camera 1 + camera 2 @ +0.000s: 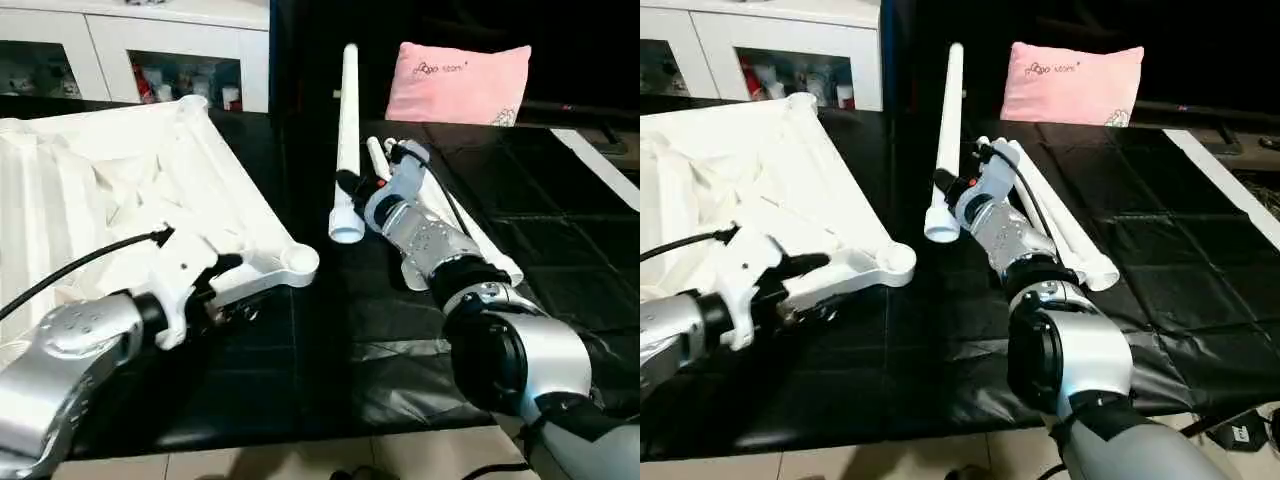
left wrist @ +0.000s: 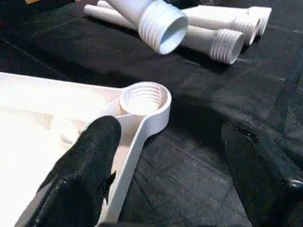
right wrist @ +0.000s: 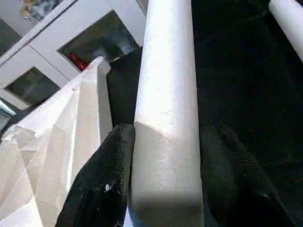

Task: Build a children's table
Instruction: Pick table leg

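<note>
We see no leg fitted yet. Right gripper (image 1: pixel 352 187) clamps one leg (image 1: pixel 348 110); left gripper (image 1: pixel 222 272), wide, straddles tabletop (image 1: pixel 130 190) rim beside empty corner socket (image 2: pixel 143 98). Spare legs (image 1: pixel 1060 225) lie on worktop (image 1: pixel 330 350).

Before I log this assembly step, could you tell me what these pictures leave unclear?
- Tabletop: its left part is cut off by the head view's edge.
- Held leg: in the right wrist view its threaded end is out of frame.
- Spare legs: partly hidden behind the right forearm.
- Cabinet contents: too small to identify.
- Left gripper: contact with the tabletop rim unclear.
</note>
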You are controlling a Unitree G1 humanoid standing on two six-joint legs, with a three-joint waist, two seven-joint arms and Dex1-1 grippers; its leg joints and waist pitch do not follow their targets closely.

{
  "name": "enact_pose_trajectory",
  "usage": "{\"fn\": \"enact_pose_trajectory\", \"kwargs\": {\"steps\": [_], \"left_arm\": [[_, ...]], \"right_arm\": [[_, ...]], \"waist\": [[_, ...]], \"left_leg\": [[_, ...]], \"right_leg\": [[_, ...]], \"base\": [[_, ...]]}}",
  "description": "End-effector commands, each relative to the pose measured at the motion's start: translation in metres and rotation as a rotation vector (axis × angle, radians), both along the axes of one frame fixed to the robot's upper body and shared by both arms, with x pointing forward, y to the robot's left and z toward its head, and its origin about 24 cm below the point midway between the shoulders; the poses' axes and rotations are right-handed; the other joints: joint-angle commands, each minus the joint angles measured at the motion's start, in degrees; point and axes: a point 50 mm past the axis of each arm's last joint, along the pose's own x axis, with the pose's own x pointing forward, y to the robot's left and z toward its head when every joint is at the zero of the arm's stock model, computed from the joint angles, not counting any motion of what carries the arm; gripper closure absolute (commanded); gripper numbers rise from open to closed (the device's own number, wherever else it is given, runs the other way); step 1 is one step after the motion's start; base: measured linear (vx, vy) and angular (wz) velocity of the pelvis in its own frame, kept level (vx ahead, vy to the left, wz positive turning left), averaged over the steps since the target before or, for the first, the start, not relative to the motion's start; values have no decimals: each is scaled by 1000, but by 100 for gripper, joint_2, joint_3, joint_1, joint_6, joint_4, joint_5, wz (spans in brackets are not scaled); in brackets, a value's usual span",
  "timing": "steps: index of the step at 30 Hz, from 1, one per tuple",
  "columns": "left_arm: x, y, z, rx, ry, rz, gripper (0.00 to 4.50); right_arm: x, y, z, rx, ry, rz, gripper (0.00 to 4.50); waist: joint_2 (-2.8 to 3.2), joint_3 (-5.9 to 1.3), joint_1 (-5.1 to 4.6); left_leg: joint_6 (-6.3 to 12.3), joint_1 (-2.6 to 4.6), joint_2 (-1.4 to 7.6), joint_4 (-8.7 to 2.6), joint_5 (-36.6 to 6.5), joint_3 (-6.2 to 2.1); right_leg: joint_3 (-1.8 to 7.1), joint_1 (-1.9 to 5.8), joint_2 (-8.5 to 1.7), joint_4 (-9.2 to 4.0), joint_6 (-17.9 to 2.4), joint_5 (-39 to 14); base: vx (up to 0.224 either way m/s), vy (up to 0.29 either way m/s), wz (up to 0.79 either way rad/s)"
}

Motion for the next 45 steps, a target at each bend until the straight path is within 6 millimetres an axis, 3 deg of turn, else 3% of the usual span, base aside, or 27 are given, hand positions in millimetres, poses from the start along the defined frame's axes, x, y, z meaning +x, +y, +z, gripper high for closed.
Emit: {"fn": "enact_pose_trajectory", "kwargs": {"steps": [1, 8, 9, 10, 14, 15, 16, 17, 18, 19, 20, 23, 24, 25, 26, 27, 28, 29, 36, 41, 45], "left_arm": [[3, -3, 1, -1, -16, -3, 70], [14, -6, 1, -24, -42, 12, 70], [17, -7, 3, -39, -54, 20, 70], [20, -7, 4, -56, -60, 28, 70], [33, -13, 10, -126, -68, 65, 70], [38, -15, 12, -149, -73, 71, 70], [43, -17, 13, -175, -68, 85, 70], [46, -18, 14, -193, -64, 95, 70], [47, -18, 14, -200, -62, 96, 70], [52, -22, 17, -245, -55, 93, 70], [55, -25, 19, -268, -55, 85, 70], [70, -37, 32, -403, -79, 110, 70], [77, -40, 35, -437, -85, 133, 70], [77, -40, 35, -437, -85, 133, 70], [86, -48, 42, -546, -70, 156, 70], [88, -51, 45, -591, -62, 158, 70], [91, -54, 48, -639, -48, 155, 70], [92, -59, 51, -684, -30, 139, 70], [97, -92, 65, -921, 123, -23, 70], [97, -99, 74, -1045, 192, -86, 70], [95, -101, 79, -1081, 208, -133, 70]], "right_arm": [[2, -7, 5, -8, -35, -14, 268], [2, -13, 8, 28, -15, -38, 268], [3, -14, 16, 89, -99, -43, 268], [2, -15, 25, 138, -204, -16, 268], [-2, -24, 27, 184, -228, 21, 268], [-3, -27, 27, 148, -252, 32, 268], [-5, -31, 27, 163, -249, 50, 268], [-7, -33, 27, 178, -243, 63, 268], [-7, -34, 27, 180, -246, 69, 268], [-11, -38, 29, 184, -271, 104, 268], [-14, -40, 30, 173, -298, 119, 268], [-30, -47, 37, 169, -430, 211, 268], [-36, -48, 39, 176, -455, 242, 268], [-36, -48, 39, 176, -455, 242, 268], [-48, -51, 41, 198, -482, 292, 268], [-51, -52, 41, 204, -486, 305, 268], [-54, -53, 41, 213, -487, 317, 268], [-57, -54, 41, 221, -489, 329, 268], [-86, -53, 42, 290, -508, 485, 268], [-91, -50, 40, 289, -483, 513, 269], [-91, -48, 38, 247, -448, 520, 269]], "waist": [[229, -389, -11], [252, -396, -8], [281, -401, -4], [258, -415, 0], [289, -407, 17], [342, -404, 26], [307, -397, 19], [329, -399, 18], [301, -408, 23], [323, -397, 29], [391, -415, 39], [363, -434, 60], [388, -413, 63], [377, -413, 66], [449, -410, 55], [402, -401, 57], [391, -406, 57], [418, -396, 56], [410, -393, 92], [396, -367, 82], [397, -379, 84]], "left_leg": [[-30, -8, -31, -396, -665, 155], [-83, 3, -32, -397, -698, 146], [-81, 7, -34, -395, -687, 144], [4, -3, -23, -390, -604, 147], [73, 26, -33, -391, -484, 152], [22, 15, -40, -399, -527, 127], [20, 24, -40, -402, -587, 141], [-11, 31, -44, -394, -655, 140], [-26, 20, -48, -396, -672, 130], [-16, 13, -67, -401, -646, 136], [-36, 25, -53, -380, -606, 126], [95, -19, -66, -367, -292, 124], [134, -23, -73, -366, -333, 133], [146, -23, -73, -358, -342, 134], [122, -45, -71, -371, -360, 101], [158, -10, -84, -349, -461, 142], [161, -25, -80, -353, -453, 121], [162, -53, -99, -361, -441, 126], [225, -48, -91, -357, -579, 120], [174, -66, -108, -360, -701, 123], [157, -68, -100, -368, -609, 112]], "right_leg": [[95, 367, -194, -263, -1226, -478], [90, 381, -192, -266, -1209, -482], [92, 383, -195, -258, -1211, -448], [100, 410, -199, -249, -1241, -229], [97, 411, -179, -256, -1367, -22], [93, 431, -193, -246, -1376, -95], [89, 419, -191, -285, -1358, -188], [97, 434, -190, -291, -1351, -262], [99, 456, -197, -291, -1332, -353], [100, 464, -183, -329, -1298, -374], [106, 455, -202, -292, -1330, -291], [110, 518, -197, -282, -1448, 150], [108, 518, -188, -331, -1422, 42], [115, 530, -193, -337, -1416, 0], [104, 538, -210, -314, -1435, -131], [123, 529, -181, -390, -1370, -265], [122, 545, -196, -379, -1391, -298], [116, 546, -188, -398, -1376, -425], [95, 504, -184, -478, -1221, -1044], [89, 481, -187, -529, -1077, -1506], [82, 478, -177, -530, -1001, -1459]], "base": [[0, 0, 0], [0, 0, 0], [0, 0, 0], [0, 0, 0], [0, 0, 0], [0, 0, 0], [0, 0, 0], [0, 0, 0], [0, 0, 0], [0, 0, 0], [0, 0, 0], [0, 0, 0], [0, 0, 0], [0, 0, 0], [0, 0, 0], [0, 0, 0], [0, 0, 0], [0, 0, 0], [0, 0, 0], [0, 0, 0], [0, 0, 0]]}}
